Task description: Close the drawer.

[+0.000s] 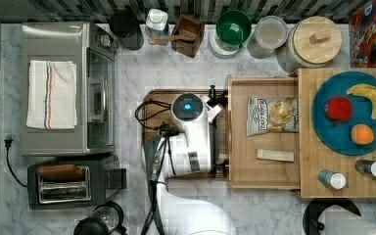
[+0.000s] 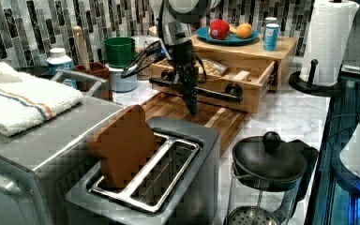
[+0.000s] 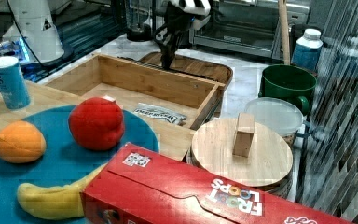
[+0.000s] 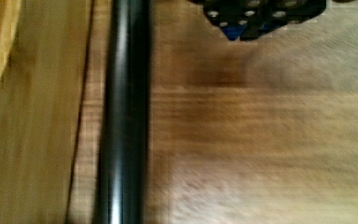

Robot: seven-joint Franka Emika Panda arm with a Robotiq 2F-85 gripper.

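Black bar handle [image 4: 123, 116] beside fingers, state unclear | shallow bamboo-wood drawer [image 1: 263, 169] open, front facing gripper [image 2: 192, 110], handle crosswise

The drawer [image 3: 135, 86] stands open, the hand [image 3: 168, 59] beyond its front.

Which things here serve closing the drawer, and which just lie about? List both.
Job: drawer, pulled open; its black handle bar; gripper in front of the bar.

Lying about: chip bag in the drawer, blue plate with fruit, toaster, green cup, cereal box.
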